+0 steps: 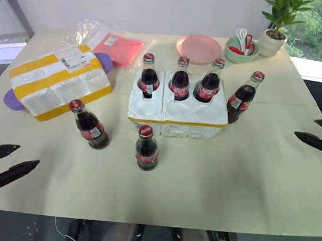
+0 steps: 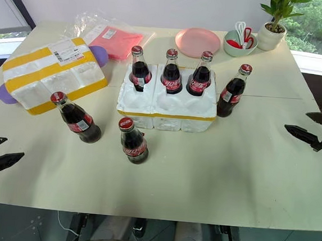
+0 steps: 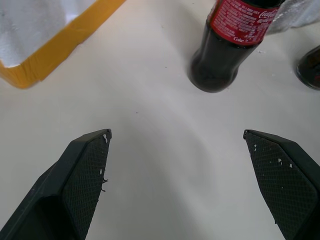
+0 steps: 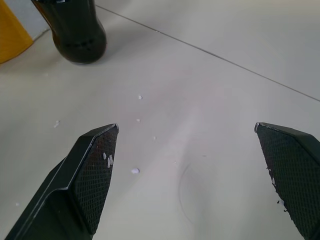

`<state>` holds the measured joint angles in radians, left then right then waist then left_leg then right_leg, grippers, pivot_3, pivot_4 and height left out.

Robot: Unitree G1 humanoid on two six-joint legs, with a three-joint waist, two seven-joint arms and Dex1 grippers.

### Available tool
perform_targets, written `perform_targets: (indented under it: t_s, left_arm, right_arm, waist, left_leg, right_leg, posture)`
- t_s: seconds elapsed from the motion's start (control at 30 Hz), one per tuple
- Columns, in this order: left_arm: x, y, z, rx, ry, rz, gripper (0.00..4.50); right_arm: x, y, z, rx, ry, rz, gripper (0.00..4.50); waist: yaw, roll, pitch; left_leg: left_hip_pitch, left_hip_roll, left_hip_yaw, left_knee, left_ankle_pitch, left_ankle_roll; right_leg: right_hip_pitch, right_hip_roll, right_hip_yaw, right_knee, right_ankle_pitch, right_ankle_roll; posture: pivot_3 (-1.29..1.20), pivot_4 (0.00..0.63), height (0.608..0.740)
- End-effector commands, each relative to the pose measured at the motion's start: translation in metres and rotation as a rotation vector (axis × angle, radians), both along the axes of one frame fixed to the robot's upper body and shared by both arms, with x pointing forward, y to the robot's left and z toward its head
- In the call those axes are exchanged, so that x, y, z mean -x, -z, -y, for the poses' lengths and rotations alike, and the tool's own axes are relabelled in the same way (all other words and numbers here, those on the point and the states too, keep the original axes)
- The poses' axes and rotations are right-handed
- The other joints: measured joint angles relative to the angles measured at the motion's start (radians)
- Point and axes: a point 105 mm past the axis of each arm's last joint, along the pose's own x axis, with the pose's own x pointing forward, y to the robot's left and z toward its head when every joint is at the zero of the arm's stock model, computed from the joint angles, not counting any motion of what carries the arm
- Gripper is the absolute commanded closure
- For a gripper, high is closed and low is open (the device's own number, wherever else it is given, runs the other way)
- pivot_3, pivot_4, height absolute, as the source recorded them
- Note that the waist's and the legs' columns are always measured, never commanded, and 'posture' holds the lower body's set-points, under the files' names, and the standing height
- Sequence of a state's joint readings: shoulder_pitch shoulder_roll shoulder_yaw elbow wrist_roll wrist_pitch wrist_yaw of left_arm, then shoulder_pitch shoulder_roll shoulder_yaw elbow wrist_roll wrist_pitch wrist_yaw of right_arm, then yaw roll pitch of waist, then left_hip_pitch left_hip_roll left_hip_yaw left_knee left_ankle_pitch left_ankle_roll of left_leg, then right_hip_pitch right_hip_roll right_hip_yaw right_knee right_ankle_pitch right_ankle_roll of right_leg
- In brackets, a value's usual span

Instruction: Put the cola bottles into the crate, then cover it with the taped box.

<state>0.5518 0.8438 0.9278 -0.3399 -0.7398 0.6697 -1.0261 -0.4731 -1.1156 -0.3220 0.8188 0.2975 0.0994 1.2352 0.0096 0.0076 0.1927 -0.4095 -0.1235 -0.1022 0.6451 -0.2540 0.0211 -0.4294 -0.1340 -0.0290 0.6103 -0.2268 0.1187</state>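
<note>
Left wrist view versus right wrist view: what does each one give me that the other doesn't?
The left wrist view alone has a labelled bottle with a second one's edge beside it, and the taped box's yellow corner. The right wrist view alone has a bottle base, a seam line across the table and white crumbs. Both have open jaws over bare table, holding nothing.
</note>
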Motion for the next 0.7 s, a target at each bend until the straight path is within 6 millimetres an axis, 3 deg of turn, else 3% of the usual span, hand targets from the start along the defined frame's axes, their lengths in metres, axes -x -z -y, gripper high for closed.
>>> perform_targets:
  t_s: [0.03,0.23,0.33,0.43,0.5,0.6,0.7]
  left_arm:
    - [-0.002,-0.006,0.004,-0.042,0.007,0.036,0.02]
    - [-0.009,-0.009,0.001,0.004,-0.008,0.064,0.02]
    - [-0.023,-0.012,0.005,0.031,0.014,0.092,0.02]
    - [-0.042,-0.026,0.021,0.073,0.091,0.148,0.02]
    - [-0.045,-0.03,0.026,0.076,0.116,0.155,0.02]
    - [-0.05,-0.035,0.035,0.068,0.192,0.153,0.02]
    - [-0.054,-0.037,0.037,0.065,0.219,0.144,0.02]
  right_arm:
    - [0.0,-0.011,0.001,0.02,-0.004,0.042,0.0]
    - [0.002,-0.012,0.004,-0.001,0.002,0.037,0.0]
    - [0.005,-0.016,0.0,-0.064,-0.031,0.02,0.0]
    - [0.002,-0.047,-0.009,-0.15,-0.08,0.081,0.0]
    - [0.004,-0.056,-0.013,-0.16,-0.108,0.082,0.0]
    - [0.02,-0.078,-0.046,-0.138,-0.315,0.029,0.0]
    - [0.028,-0.088,-0.065,-0.126,-0.406,0.014,0.0]
  waist:
    - [0.0,0.0,0.0]
    - [0.0,0.0,0.0]
    - [0.002,0.001,0.0]
    - [0.002,0.002,0.001]
    - [0.0,0.002,0.001]
    - [-0.004,0.003,0.001]
    - [-0.006,0.003,0.001]
  left_leg:
    - [0.0,0.0,0.0,0.0,0.0,0.0]
    - [0.0,0.0,0.0,0.001,0.0,0.0]
    - [0.0,0.0,0.0,0.001,0.0,0.0]
    - [0.001,0.0,0.0,0.003,0.0,0.0]
    - [0.001,0.0,0.0,0.003,0.001,-0.001]
    - [0.001,0.0,0.0,0.002,0.001,-0.001]
    - [0.001,0.001,0.0,0.001,0.001,-0.001]
  right_leg:
    - [0.0,0.0,0.0,0.0,0.0,0.0]
    - [0.0,0.0,0.0,0.001,0.0,0.0]
    - [0.0,0.0,0.0,0.001,0.0,0.0]
    - [0.001,0.001,0.0,0.002,0.001,0.0]
    - [0.001,0.001,0.0,0.003,0.002,-0.002]
    - [-0.001,0.001,0.0,0.003,0.002,0.0]
    - [-0.002,0.002,0.0,0.004,0.004,0.002]
  posture:
    - [0.0,0.15,0.74]
    - [0.0,0.15,0.74]
    - [0.0,0.15,0.74]
    - [0.0,0.15,0.74]
    - [0.0,0.15,0.74]
    - [0.0,0.15,0.74]
    - [0.0,0.15,0.74]
